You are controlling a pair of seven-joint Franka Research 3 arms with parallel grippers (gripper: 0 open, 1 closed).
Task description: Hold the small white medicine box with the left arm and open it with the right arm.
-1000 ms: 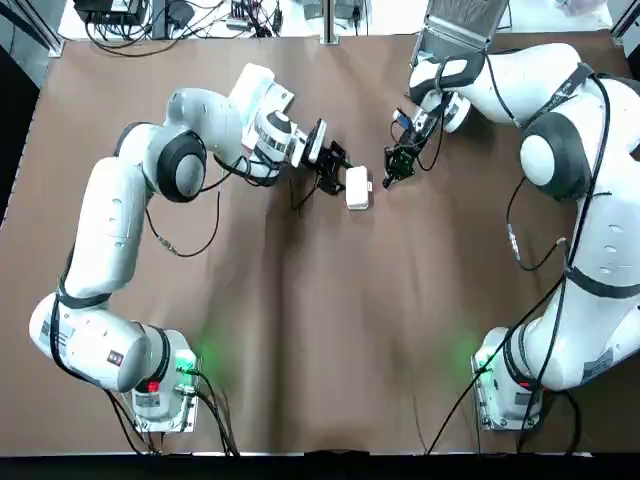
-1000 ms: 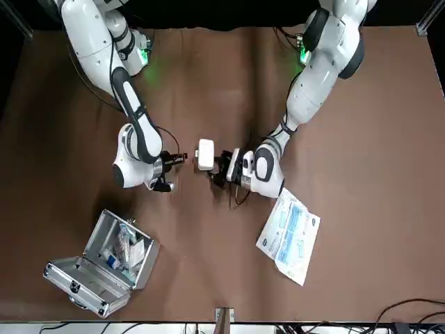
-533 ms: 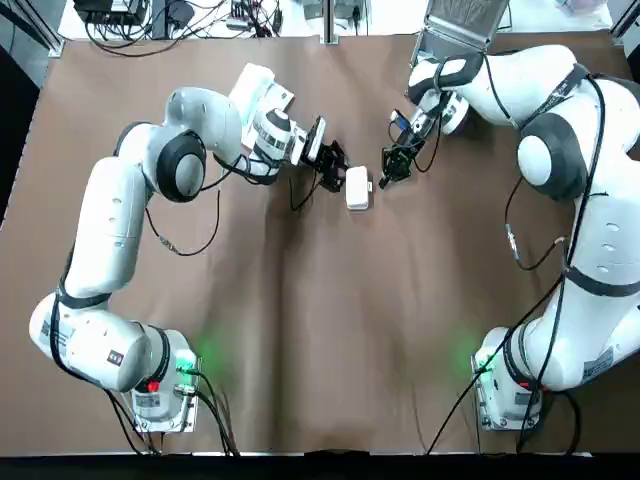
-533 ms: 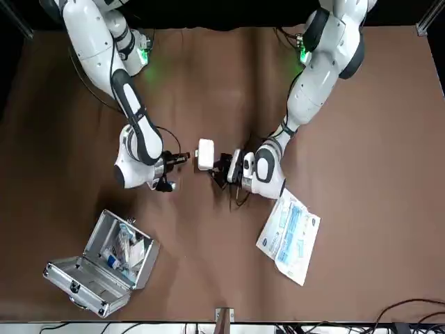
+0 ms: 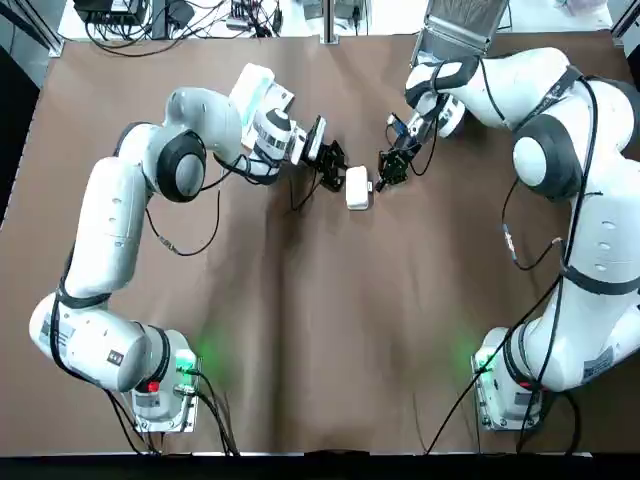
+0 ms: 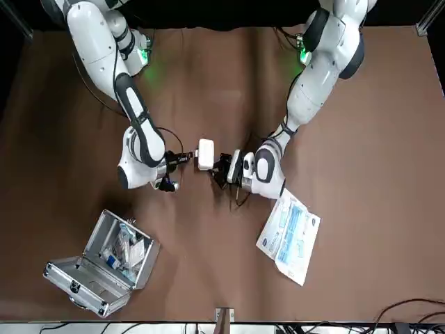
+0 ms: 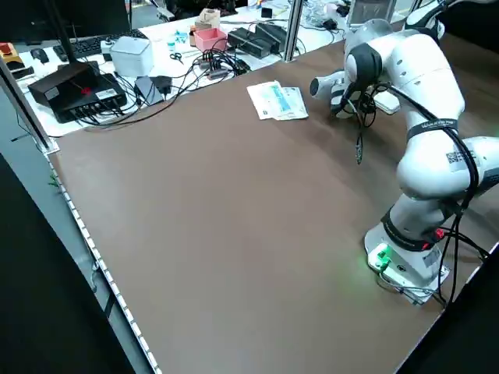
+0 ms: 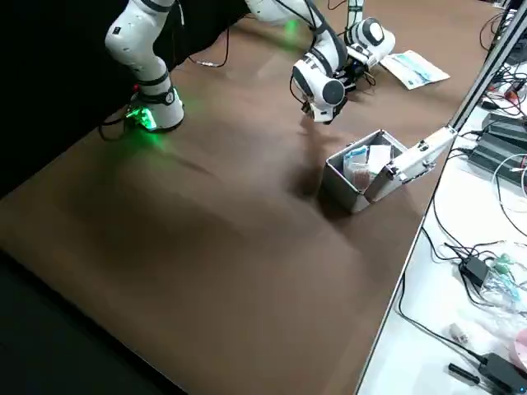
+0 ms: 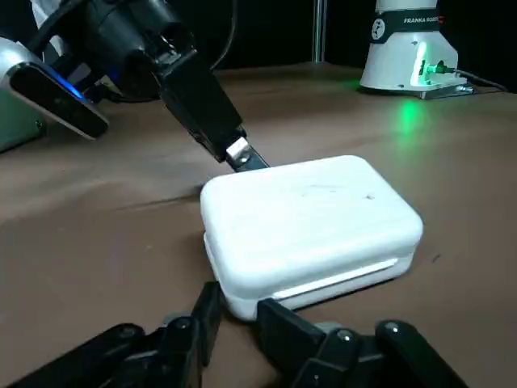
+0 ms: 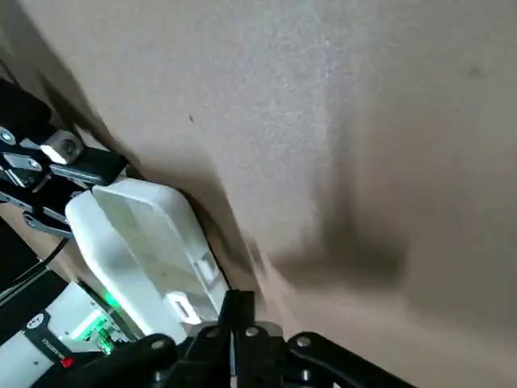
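Observation:
The small white medicine box [image 5: 358,187] is held up off the brown table, its lid down. My left gripper [image 5: 338,178] comes in low from the left, shut on the box's near edge; in the left wrist view the fingers [image 9: 279,327] pinch the rim of the box [image 9: 311,226]. My right gripper [image 5: 385,173] is at the box's opposite side, shut, its tip touching the far edge. In the right wrist view the box [image 10: 141,234] lies just ahead of the right gripper [image 10: 236,311], with a small latch tab facing it.
An open metal case [image 6: 104,264] with small items sits on the far side of the table near the right arm. A blue-and-white packet [image 6: 290,236] lies beside the left arm. Cables and gear crowd the bench past the table's edge [image 7: 156,78].
My right gripper has moved left from a short gap away until it meets the box's edge. The left gripper and box have stayed almost still.

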